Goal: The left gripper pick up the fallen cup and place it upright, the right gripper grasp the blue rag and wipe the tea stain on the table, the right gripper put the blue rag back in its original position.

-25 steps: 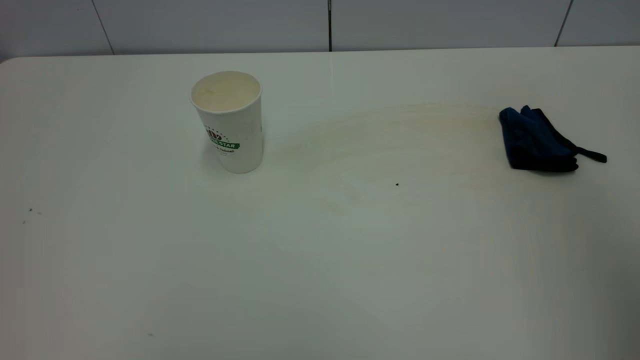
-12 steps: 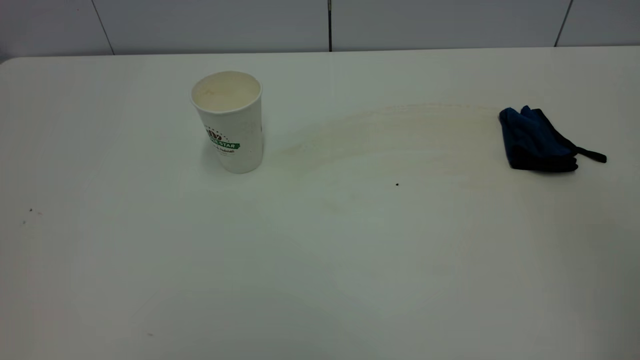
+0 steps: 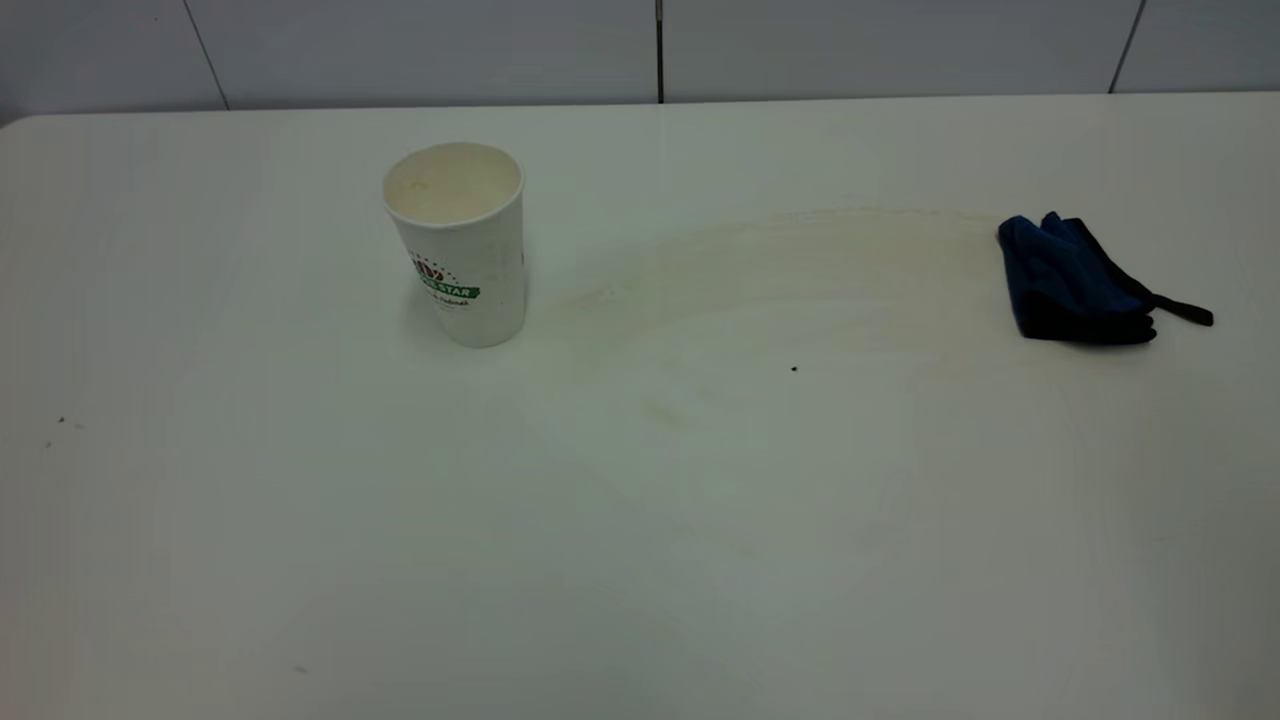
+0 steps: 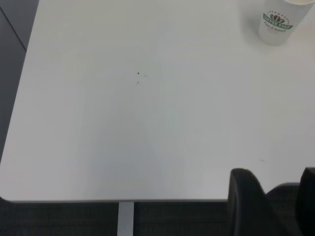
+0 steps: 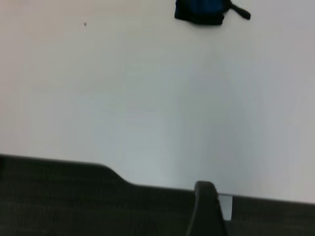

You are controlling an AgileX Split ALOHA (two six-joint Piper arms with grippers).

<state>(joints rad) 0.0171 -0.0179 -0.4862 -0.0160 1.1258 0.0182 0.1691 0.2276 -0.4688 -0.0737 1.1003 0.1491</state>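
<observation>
The left gripper, two slim black finger tips seen only in the left wrist view, hangs past the near edge of the large plain white table, well apart from the tall white paper cup with the green banner logo; a gap shows between its fingers, so it reads as parted and holding nothing. The right gripper also sits off that near edge, and only one black finger shows, so whether it is parted or closed cannot be told. The cup stands upright on the table. The faint tan tea stain arcs across the table from just beside the cup toward the small dark blue rag with a thin black strap tail, which lies crumpled at the stain's far end, well apart from the cup. The task looks finished. The likely fault is that a thin film remains, which would call for another pass; a return reach could then snag the strap and drag the rag off its place. The exterior view shows the smear and no arm; the wrist views show the grippers, the cup and the rag, but no clear smear.
</observation>
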